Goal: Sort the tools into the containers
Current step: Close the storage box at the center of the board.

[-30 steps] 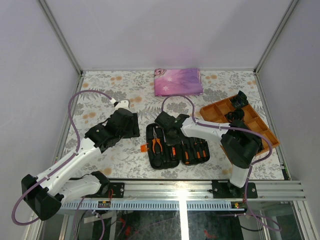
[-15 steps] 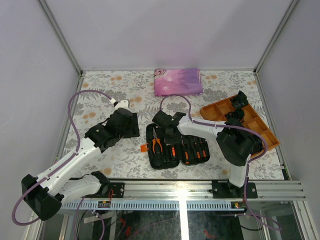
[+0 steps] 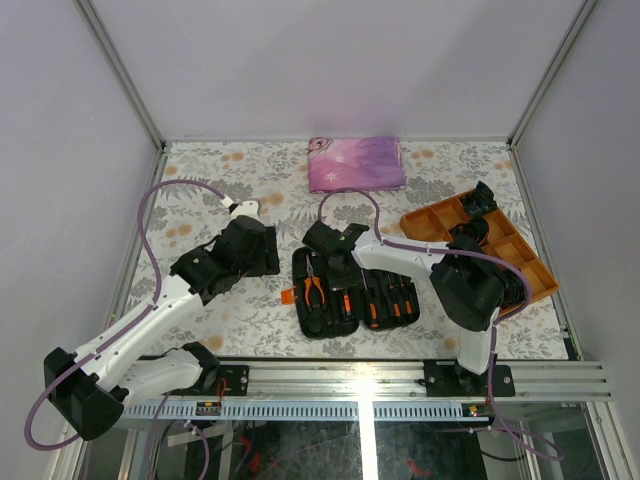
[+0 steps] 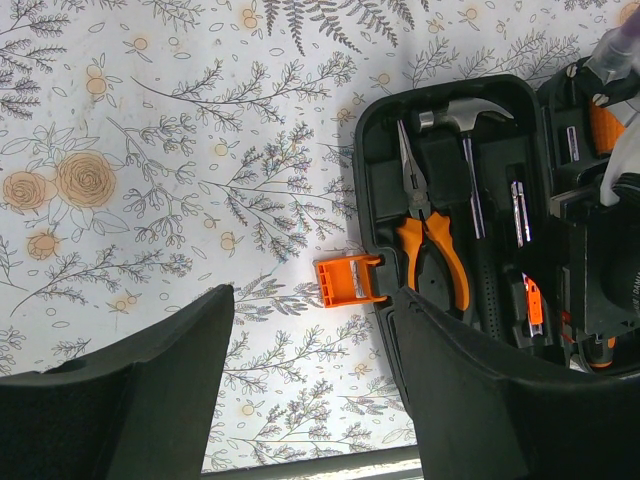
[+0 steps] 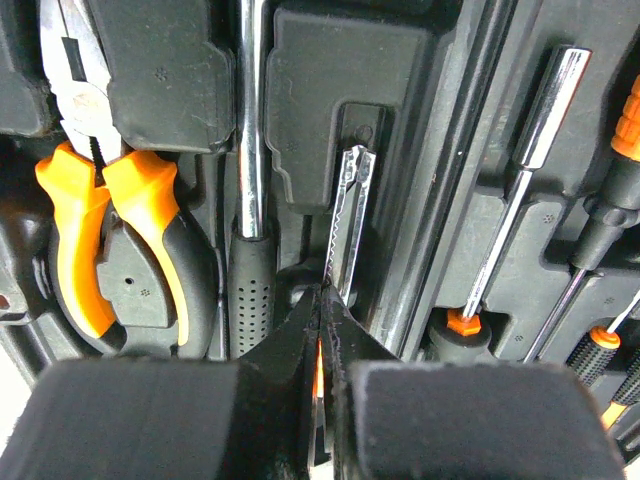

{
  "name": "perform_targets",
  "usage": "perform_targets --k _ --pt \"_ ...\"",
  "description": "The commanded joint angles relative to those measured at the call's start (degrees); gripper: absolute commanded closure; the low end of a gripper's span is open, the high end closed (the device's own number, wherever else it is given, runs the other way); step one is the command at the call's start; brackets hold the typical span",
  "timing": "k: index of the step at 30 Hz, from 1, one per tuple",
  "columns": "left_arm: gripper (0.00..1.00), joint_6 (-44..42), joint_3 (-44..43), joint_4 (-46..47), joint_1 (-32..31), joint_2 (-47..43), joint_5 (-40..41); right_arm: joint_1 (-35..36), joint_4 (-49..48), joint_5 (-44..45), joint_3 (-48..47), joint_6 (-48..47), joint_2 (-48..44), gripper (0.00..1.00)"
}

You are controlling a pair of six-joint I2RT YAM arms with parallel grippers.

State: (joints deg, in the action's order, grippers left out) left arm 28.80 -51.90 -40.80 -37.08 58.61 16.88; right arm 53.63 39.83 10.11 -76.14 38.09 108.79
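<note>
The black tool case (image 3: 300, 262) lies open at the table's middle, its orange latch (image 4: 348, 281) sticking out on its left. Orange-handled pliers (image 4: 430, 240) and a hammer (image 4: 468, 200) rest in its slots; screwdrivers (image 5: 520, 180) fill the other half. My right gripper (image 5: 322, 300) reaches down into the case (image 5: 330, 80), shut empty over a slim serrated metal knife (image 5: 348, 220) beside the hammer's handle (image 5: 250, 290); an orange sliver shows between the jaws. My left gripper (image 4: 312, 295) hovers open just left of the case, nothing between its fingers.
An orange compartment tray (image 3: 520, 262) with black coiled bundles (image 3: 483, 198) stands at the right. A folded pink-purple cloth (image 3: 355, 163) lies at the back centre. Metal frame rails border the table.
The right gripper's jaws have closed over the knife, and that wrist has shifted slightly left over the case. The left arm has not moved.
</note>
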Motion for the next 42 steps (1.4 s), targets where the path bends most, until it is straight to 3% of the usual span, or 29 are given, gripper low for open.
perform_targets --k 1,12,22,30,35,42 --pt "0.35 -0.93 0.13 1.6 0.36 0.11 -0.11 0.74 1.38 1.02 1.81 0.12 2.5 1.0" --pt "0.35 -0.93 0.13 1.63 0.35 0.22 -0.11 0.69 -8.14 -1.23 3.47 -0.88 -5.47 0.77" --pt "0.35 -0.94 0.11 1.61 0.52 0.44 -0.19 0.69 -9.8 3.96 5.16 -0.26 -12.17 0.73" --pt "0.35 -0.89 0.13 1.64 0.69 0.5 -0.22 0.5 -4.82 12.05 4.7 1.31 -11.58 0.79" --pt "0.35 -1.02 0.29 1.79 0.81 0.69 -0.81 -2.2 -6.17 14.22 10.39 1.03 -18.69 0.69" --pt "0.36 -1.0 0.89 3.74 3.14 -0.08 -5.88 -10.23 -10.95 10.6 22.55 0.63 -30.72 0.65"
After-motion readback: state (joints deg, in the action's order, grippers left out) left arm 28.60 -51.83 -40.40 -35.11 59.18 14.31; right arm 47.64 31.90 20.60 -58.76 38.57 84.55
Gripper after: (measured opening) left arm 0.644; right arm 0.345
